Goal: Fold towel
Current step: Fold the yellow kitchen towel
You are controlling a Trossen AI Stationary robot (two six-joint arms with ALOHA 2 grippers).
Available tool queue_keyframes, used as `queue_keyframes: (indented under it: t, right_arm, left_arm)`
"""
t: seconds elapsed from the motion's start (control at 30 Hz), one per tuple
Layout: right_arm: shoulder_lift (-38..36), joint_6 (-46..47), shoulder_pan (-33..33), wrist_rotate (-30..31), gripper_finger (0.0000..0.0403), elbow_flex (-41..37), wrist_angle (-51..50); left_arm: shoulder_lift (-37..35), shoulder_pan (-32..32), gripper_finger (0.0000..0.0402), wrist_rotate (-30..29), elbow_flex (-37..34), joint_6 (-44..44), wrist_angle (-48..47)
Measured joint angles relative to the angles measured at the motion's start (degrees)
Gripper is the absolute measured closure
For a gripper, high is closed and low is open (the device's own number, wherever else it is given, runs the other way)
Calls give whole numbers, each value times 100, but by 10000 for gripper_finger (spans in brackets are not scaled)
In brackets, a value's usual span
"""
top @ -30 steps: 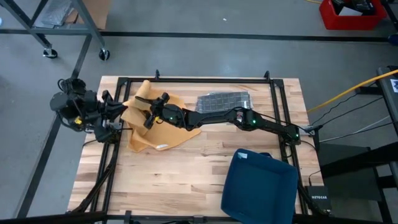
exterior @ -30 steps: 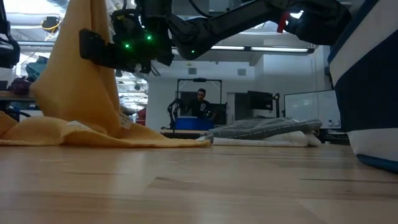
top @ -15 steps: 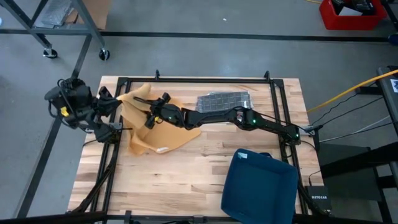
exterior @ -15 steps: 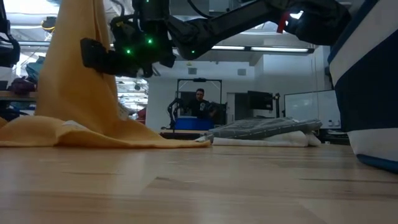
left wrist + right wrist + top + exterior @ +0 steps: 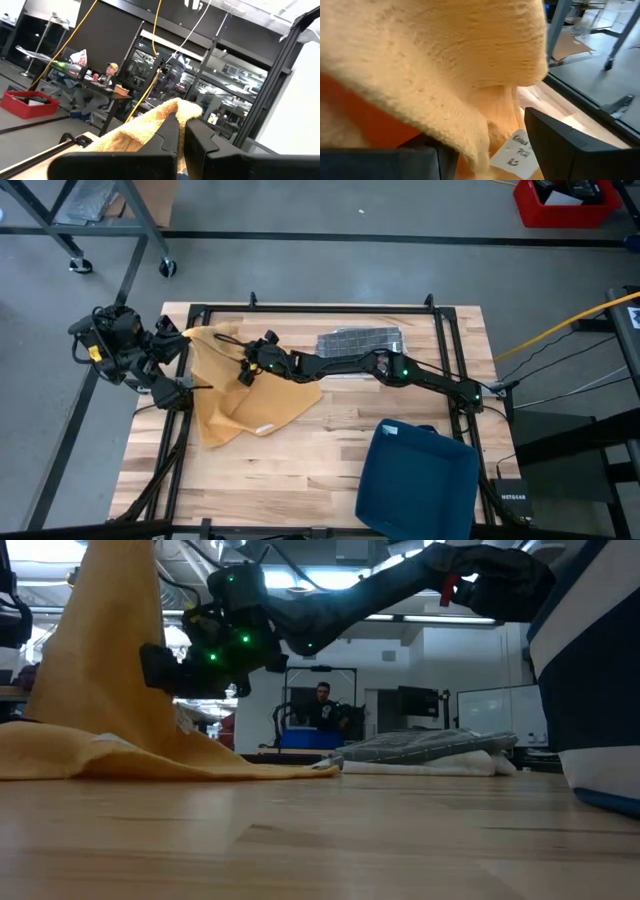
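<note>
The left gripper sits at the table's left edge, near the far corner, its fingers pressed together on a corner of the yellow towel. In the left wrist view the cloth bunches up just past the two dark fingertips, pinched between them. From that held corner the towel hangs in a tall drape, seen in the low view as a steep yellow slope rising out of frame, while the rest lies rumpled flat on the wooden table, in its left half. A white tag shows on the towel's near edge.

The right arm stretches from the table's right side across to the left half, and the right gripper hovers over the towel's middle, above the table, its fingers partly open. In the right wrist view a fold of yellow cloth fills most of the frame right before the fingers, with the tag lying below; whether the cloth touches the fingers I cannot tell.

Further right, a grey folded cloth lies near the table's far edge, apart from the towel. At the near right corner stands a dark blue bin. In the low view a person sits in the room behind the table
</note>
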Motion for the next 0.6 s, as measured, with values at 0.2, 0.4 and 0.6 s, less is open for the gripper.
queue_keyframes:
  t: [0.2,0.4,0.6]
  right_arm:
    - [68,136,-20,-355,189,0,6]
    - [74,134,-59,-322,210,-12,-245]
    - [83,128,-97,-305,325,-17,-291]
  left_arm:
    - [0,2,401,50,0,-1,2]
    - [0,2,401,50,0,46,1]
    - [0,3,402,50,0,44,3]
